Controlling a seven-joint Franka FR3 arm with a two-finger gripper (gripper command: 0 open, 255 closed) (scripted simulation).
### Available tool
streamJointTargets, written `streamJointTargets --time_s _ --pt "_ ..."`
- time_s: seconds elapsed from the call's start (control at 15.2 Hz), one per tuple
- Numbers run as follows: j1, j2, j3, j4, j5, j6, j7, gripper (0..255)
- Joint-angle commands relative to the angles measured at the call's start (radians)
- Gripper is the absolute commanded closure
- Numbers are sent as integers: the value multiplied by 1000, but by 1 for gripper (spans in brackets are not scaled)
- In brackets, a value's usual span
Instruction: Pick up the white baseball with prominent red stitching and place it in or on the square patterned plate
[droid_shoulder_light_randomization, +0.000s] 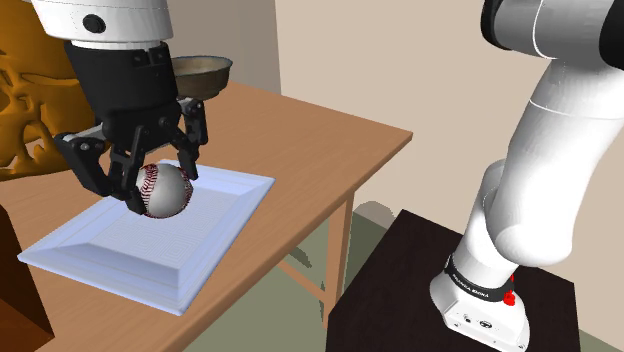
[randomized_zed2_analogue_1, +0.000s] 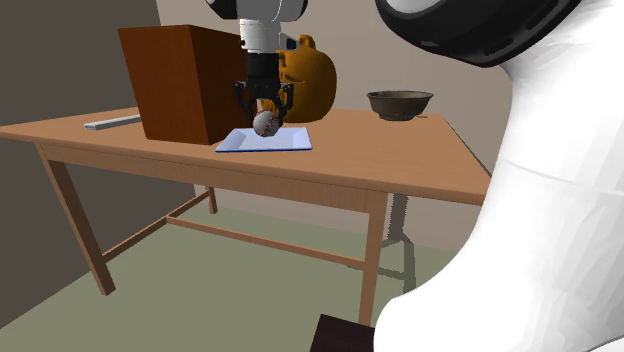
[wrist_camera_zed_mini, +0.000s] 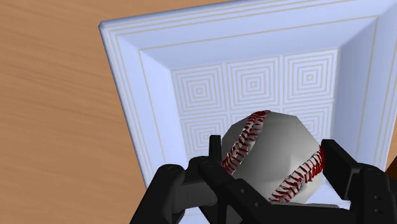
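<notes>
The hand (droid_shoulder_light_randomization: 160, 188) pinches the baseball (wrist_camera_zed_mini: 273, 156), one black finger pressed on each side of the white ball with its red stitching. It hangs over the square plate (droid_shoulder_light_randomization: 215, 235), a pale plate with nested-square patterning that lies flat on the wooden table (droid_shoulder_light_randomization: 320, 140).

The relation that matters is vertical. The ball sits straight above the plate's sunken floor, inside the raised rim on every side. In the wrist view, the patterned squares spread out behind it. In the shoulder view, the plate's middle lies at about 7 o'clock from the ball and close under it. I cannot tell whether the ball already touches the floor, though it seems to hang just above it.

The ball is round, so no long axis needs lining up, and the carry looks essentially done. What remains, as I judge it, is a short straight drop and a spreading of the fingers. The flat floor could let the ball roll toward the rim.

A bowl (droid_shoulder_light_randomization: 203, 70) stands at 1 o'clock from the hand in the shoulder view, well apart. A brown box (randomized_zed2_analogue_1: 185, 85) stands at 9 o'clock in the second exterior view.
</notes>
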Motion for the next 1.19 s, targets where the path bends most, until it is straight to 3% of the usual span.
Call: streamJointTargets --time_s 0.0,0.33,0.4,0.73,0.99,1.12 --pt "0 -1 0 -4 0 4 0 255" --pt "0 -1 0 -4 0 4 0 255" --pt "0 -1 0 -4 0 4 0 0" --pt "0 -1 0 -4 0 4 0 0" --pt "13 34 9 162 -23 -135 14 0" --pt "13 34 9 162 -23 -135 14 0"
